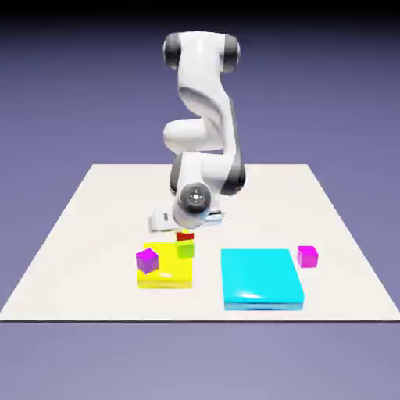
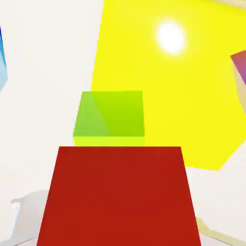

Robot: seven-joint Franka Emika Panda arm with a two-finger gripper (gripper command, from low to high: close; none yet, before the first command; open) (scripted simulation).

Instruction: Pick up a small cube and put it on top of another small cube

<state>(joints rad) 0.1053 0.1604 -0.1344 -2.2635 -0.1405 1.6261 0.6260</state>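
gripper (image 1: 185, 229) clamped on red cube (image 1: 185, 235), held just above green cube (image 1: 185, 250) | green cube sits on yellow slab (image 1: 166, 273) at its edge | hand view: red not yet centred over green | advice: square it over green, lower gently, release only on contact

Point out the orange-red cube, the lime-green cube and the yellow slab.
orange-red cube (image 2: 117, 194), hand view, middle of its near face.
lime-green cube (image 2: 111, 115), hand view, its top face.
yellow slab (image 1: 168, 273), exterior view, bare top near its front edge.
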